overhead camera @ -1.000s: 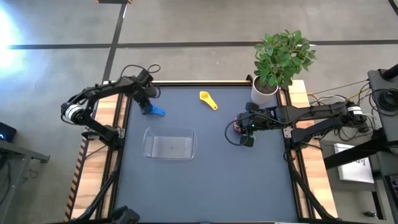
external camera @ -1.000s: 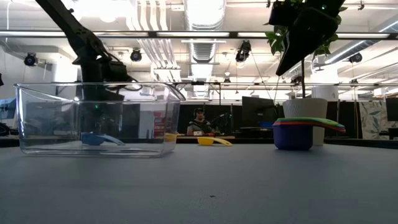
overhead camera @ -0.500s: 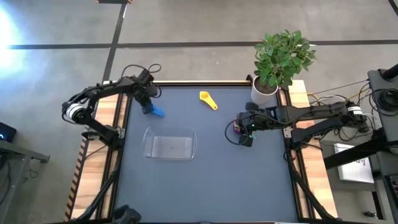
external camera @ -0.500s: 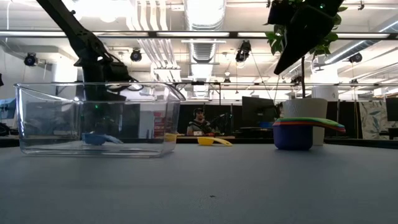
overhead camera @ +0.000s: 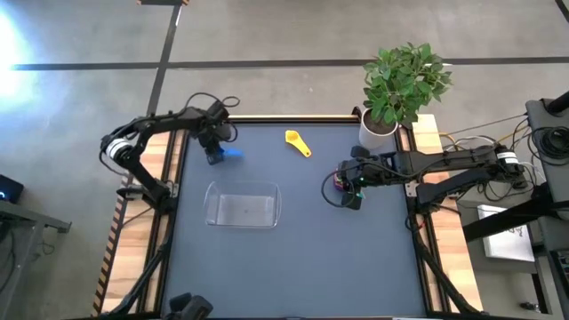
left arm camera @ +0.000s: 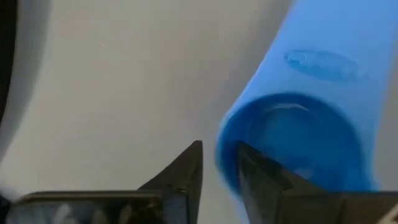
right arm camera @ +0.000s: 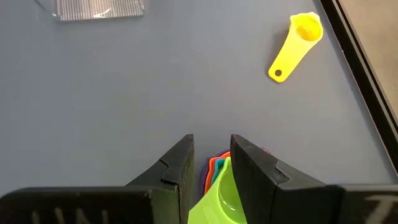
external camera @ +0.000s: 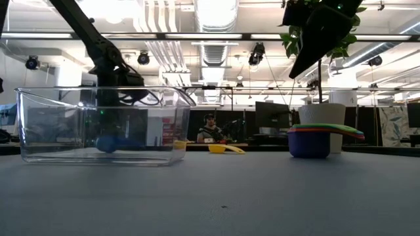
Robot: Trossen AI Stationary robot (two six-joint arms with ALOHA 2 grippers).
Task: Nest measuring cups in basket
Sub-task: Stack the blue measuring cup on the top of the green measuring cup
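By the table's far left edge, left hand (overhead camera: 215, 153) straddling blue cup's rim, handle pointing right.

The scene is being lit brightly from ceiling lights (external camera: 216, 13), which are glaring white in the low view. A washed-out patch is showing on the floor (overhead camera: 18, 40). The blue cup (left arm camera: 311, 143) is being rendered blurred.

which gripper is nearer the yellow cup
Right, though only narrowly. The right gripper is near-right of the yellow cup, at the stacked cups; the left gripper sits farther left.
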